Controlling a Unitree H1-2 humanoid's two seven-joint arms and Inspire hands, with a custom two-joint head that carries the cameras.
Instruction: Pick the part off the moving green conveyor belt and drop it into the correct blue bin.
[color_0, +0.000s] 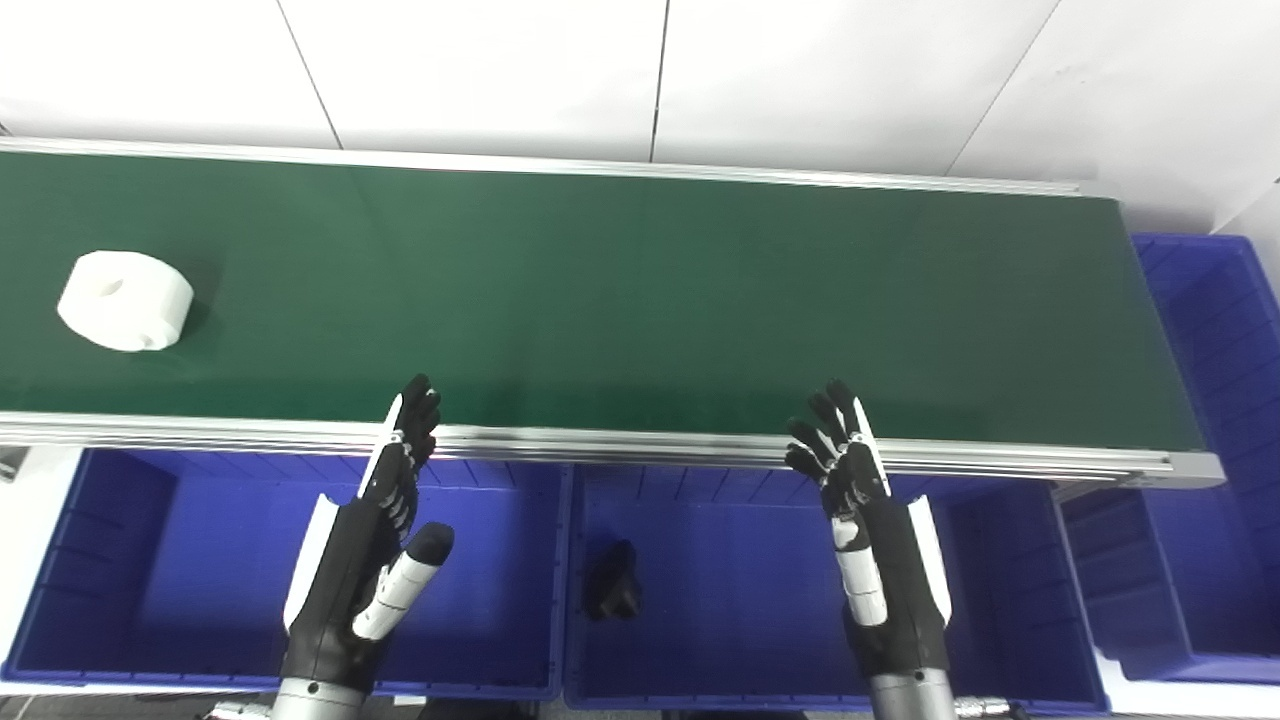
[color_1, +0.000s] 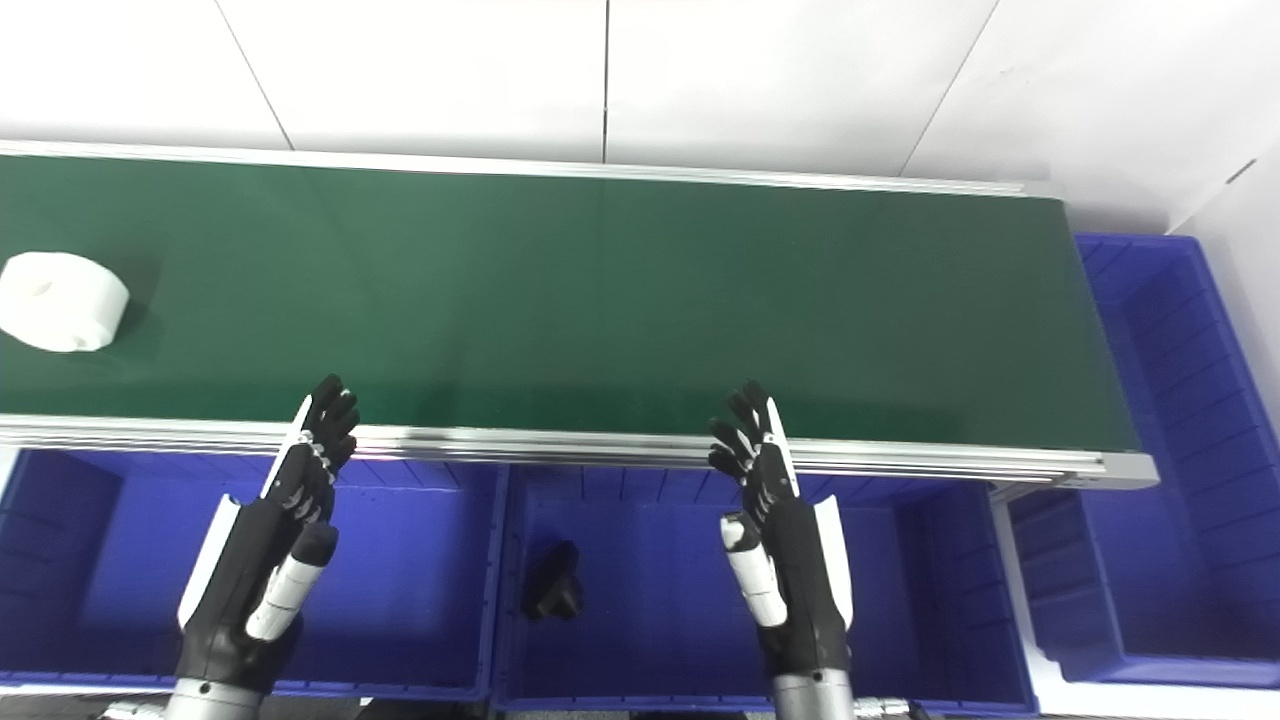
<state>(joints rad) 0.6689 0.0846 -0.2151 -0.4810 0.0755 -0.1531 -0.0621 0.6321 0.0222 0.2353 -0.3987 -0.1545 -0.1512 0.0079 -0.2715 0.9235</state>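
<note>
A white round part (color_0: 125, 299) with a hole in its top lies on the green conveyor belt (color_0: 620, 300) at the far left. My left hand (color_0: 375, 545) hovers over the left blue bin (color_0: 120, 570), fingers stretched toward the belt's near rail, open and empty. Over the middle blue bin (color_0: 720, 600) my right hand (color_0: 865, 520) is also open, holding nothing. Both hands are well to the right of the white part and apart from it.
A small black part (color_0: 610, 580) lies in the middle bin. Another blue bin (color_0: 1215, 400) stands past the belt's right end. The aluminium rail (color_0: 620, 440) runs between hands and belt. A white wall is behind.
</note>
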